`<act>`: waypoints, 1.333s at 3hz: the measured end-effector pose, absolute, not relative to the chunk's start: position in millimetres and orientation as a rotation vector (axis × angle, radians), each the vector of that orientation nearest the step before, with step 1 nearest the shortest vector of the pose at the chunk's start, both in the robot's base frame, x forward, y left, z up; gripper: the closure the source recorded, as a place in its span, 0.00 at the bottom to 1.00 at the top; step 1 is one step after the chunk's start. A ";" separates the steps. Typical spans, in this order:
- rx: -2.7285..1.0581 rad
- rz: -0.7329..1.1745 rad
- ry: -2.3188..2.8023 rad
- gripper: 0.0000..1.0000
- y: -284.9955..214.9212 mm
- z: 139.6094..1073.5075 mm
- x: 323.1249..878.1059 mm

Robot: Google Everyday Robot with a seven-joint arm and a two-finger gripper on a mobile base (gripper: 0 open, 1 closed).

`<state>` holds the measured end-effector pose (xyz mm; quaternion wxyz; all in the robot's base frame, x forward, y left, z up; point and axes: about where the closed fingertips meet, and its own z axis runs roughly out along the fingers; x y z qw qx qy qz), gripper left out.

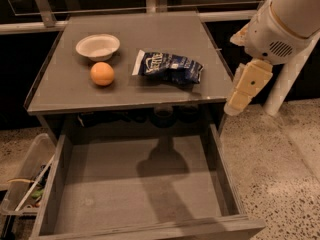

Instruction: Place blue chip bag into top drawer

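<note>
Below the cabinet top, an open drawer; above it, a soft bag to pinch

Nearest the camera, the top drawer [150, 184] stands pulled out, with a clear plastic bin [25, 174] of clutter at its left. Above it, on the cabinet top [165, 34], the blue chip bag [170, 68] lies flat near the right edge, well apart from the orange ball [102, 74] and the white bowl [97, 46] beyond. Off that right edge hangs the gripper [235, 104], carrying nothing; it stands fully open. The bag looks light, crinkly and slippery, its contents fragile. I judge a gentle pinch on a raised foil fold or the white end best.
</note>
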<state>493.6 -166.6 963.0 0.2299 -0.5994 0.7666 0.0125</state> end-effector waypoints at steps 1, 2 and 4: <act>-1.603 0.088 1.986 0.00 -134.2 960.3 529.7; -1.603 0.088 1.985 0.00 -134.2 960.3 529.7; -1.594 0.091 1.927 0.00 -119.7 944.0 558.6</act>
